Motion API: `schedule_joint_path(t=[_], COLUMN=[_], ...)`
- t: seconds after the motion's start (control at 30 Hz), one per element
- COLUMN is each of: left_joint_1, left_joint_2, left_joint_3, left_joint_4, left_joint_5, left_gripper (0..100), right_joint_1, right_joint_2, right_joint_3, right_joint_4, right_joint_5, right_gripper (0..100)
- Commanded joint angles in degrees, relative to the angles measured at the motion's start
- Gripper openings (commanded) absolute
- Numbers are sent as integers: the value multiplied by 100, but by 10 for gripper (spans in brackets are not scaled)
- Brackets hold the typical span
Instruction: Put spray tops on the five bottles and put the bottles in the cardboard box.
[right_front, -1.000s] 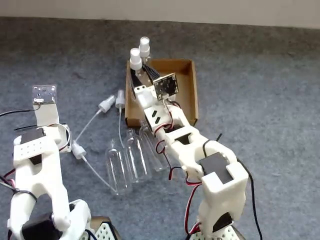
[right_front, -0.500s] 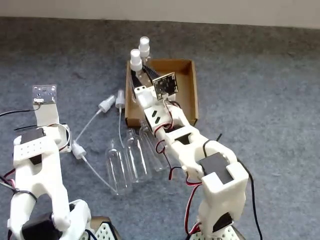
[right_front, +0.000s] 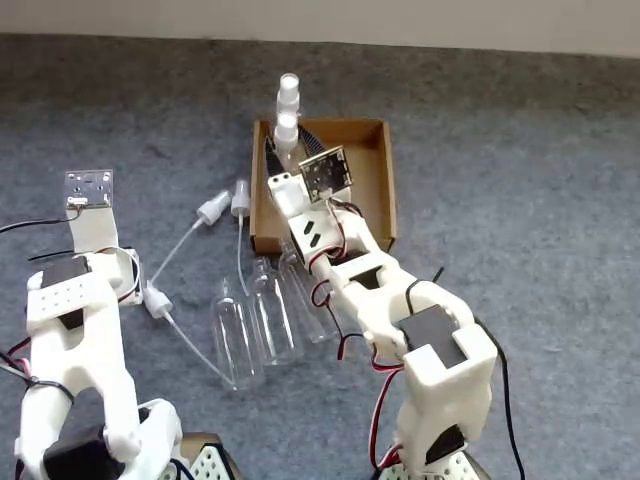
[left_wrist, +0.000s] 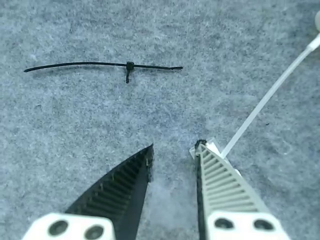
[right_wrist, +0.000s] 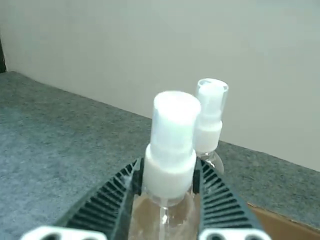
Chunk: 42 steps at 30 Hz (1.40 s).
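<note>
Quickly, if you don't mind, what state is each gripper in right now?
Left gripper: open, holding nothing.
Right gripper: opening around a capped bottle.

White shells over black motors cover the left arm (right_front: 72, 325) and right arm (right_front: 432, 352). Red and black wires (right_front: 322, 292) loop along the right.

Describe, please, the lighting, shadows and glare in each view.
High view: soft, even light, only faint shadows on the carpet, pale glints on the lying bottles. Left wrist view: flat light, the cable tie casts almost no shadow. Right wrist view: bright wall behind the white spray top, no harsh glare.
</note>
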Motion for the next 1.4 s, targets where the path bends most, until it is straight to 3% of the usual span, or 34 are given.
schedule_joint_path(t=[0.0, 0.5, 0.7, 1.27, 1.37], left_joint_1=[-22, -13, -13, -13, -13], left_joint_2=[-75, -84, -84, -66, -66], left_joint_3=[-13, -13, -13, -13, -13], left_joint_4=[-79, -79, -79, -79, -79], left_joint_5=[-18, -18, -18, -18, -18], left_gripper=[141, 141, 141, 141, 141], right_joint_1=[48, 57, 57, 84, 84], right_joint_2=[-110, -382, -989, -2018, -2413], right_joint_3=[-321, -321, -347, -374, -488], right_joint_4=[40, 57, 1200, 1279, 1754], right_joint_5=[79, 545, 527, 527, 527], right_gripper=[123, 124, 124, 125, 125])
